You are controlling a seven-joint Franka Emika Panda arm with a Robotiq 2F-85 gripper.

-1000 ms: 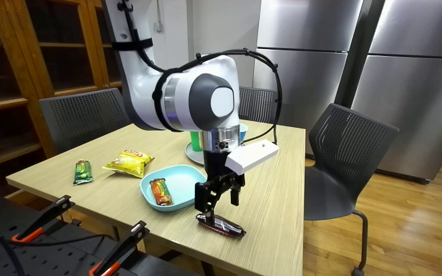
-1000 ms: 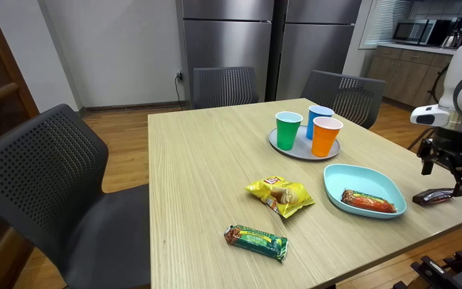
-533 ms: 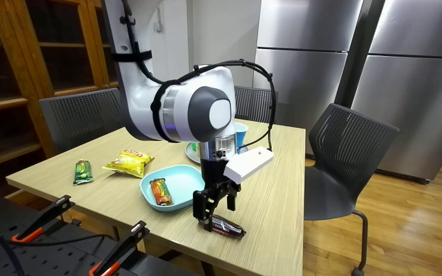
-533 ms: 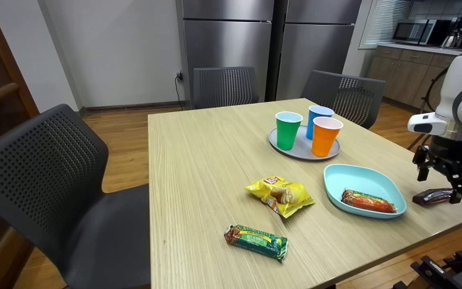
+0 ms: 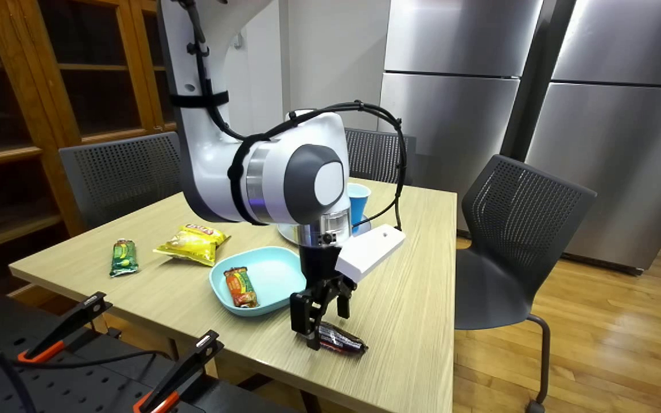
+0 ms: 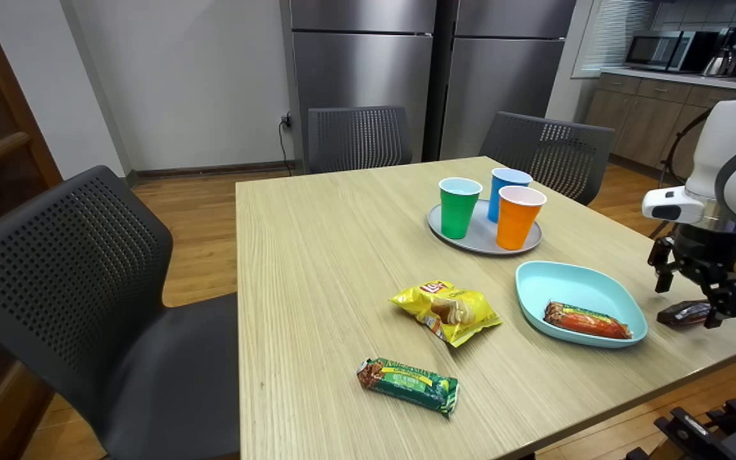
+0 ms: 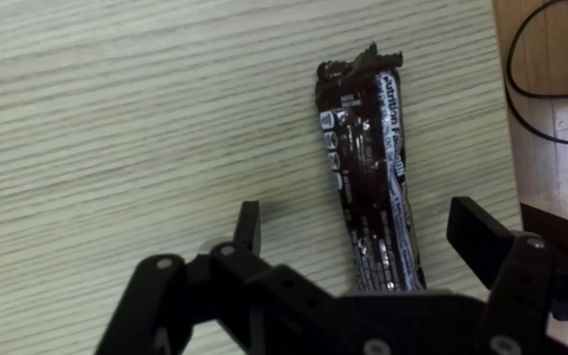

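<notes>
In both exterior views a blue dish [image 5: 273,267] is seen to the left of the dark snack bar [image 7: 370,187]; were the gripper [image 7: 355,217] swung that way while low, the dish might be knocked and the red-and-green snack bar [image 5: 241,288] in it shifted. The dark snack bar is laid flat on the table [image 7: 141,162], below the gripper. The fingers [image 5: 312,338] are spread wide, with nothing gripped. In the wrist view a broader gap is left between the bar and the left finger [image 7: 249,227] than between the bar and the right finger [image 7: 476,236]; if the jaws were closed from there, the bar might be shoved sideways or twisted by an uneven first contact. The tips stand a little above the table: if too high, hold of the slick wrapper could be lost. To the bar's right the table's edge is shown, over which it could be lost if pushed hard.

From left to right across the wrapper are seen a row of small white boxes, glossy dark brown film with fine pale print, and a white strip where "Nutrition" can be read. The end away from the gripper is crimped and crumpled; the other is hidden there.
</notes>
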